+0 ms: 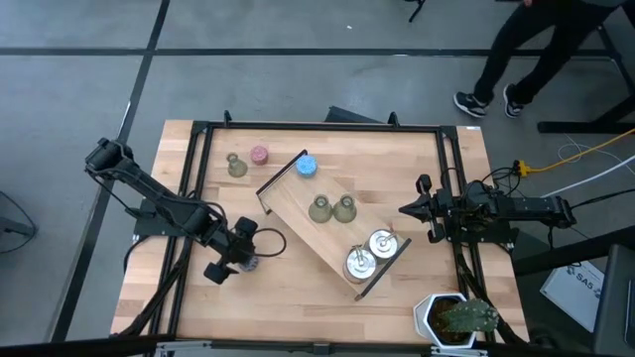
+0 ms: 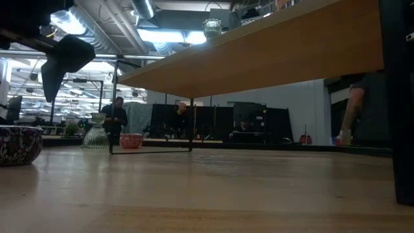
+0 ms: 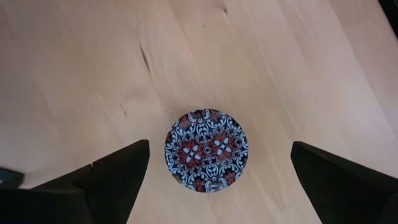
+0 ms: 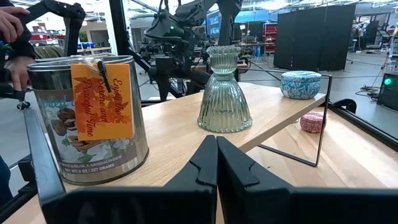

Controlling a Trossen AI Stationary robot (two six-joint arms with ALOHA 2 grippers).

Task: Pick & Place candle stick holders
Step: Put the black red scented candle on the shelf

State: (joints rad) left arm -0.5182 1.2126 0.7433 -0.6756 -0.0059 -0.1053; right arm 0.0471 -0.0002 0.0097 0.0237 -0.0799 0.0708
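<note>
A round holder with a dark red, white and blue pattern (image 3: 206, 150) stands on the table at the near left (image 1: 252, 264). My left gripper (image 3: 217, 186) hangs over it, pointing steeply down and open, one finger on each side and clear of it. On the raised wooden tray (image 1: 298, 213) stand two green holders (image 1: 319, 208), two silver ones (image 1: 382, 243) and a blue one (image 1: 306, 166). A pink holder (image 1: 259, 155) and a green one (image 1: 236, 166) stand on the table at the far left. My right gripper (image 4: 216, 165) waits shut at the right, level (image 1: 407, 209).
The tray lies slantwise across the table's middle on black wire legs (image 2: 150, 150). A potted plant (image 1: 461, 317) stands at the near right corner. A black frame (image 1: 198, 127) runs round the table. Bare wood lies left of the patterned holder (image 3: 93, 81). People stand beyond the table.
</note>
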